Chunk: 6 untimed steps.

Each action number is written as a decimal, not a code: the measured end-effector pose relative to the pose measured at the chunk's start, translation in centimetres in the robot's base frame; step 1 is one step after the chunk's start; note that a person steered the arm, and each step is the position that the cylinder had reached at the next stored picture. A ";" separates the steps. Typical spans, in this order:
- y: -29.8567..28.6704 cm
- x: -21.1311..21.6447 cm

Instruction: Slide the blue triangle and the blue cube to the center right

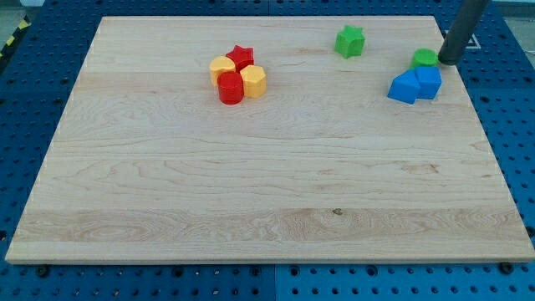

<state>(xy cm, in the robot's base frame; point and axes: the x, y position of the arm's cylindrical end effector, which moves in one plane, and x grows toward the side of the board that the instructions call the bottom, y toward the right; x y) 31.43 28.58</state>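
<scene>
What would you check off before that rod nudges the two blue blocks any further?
1. Blue triangle and blue cube touching, so they can move as a pair: ok.
2. Both already at center right: not ok, they sit near the view's top right.
3. My tip placed behind them: ok.
4. Green block clear of my tip: not ok, it is right beside it.
5. Red and yellow cluster out of the way: ok.
</scene>
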 end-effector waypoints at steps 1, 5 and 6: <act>-3.7 1.4; -6.7 5.5; -7.5 5.8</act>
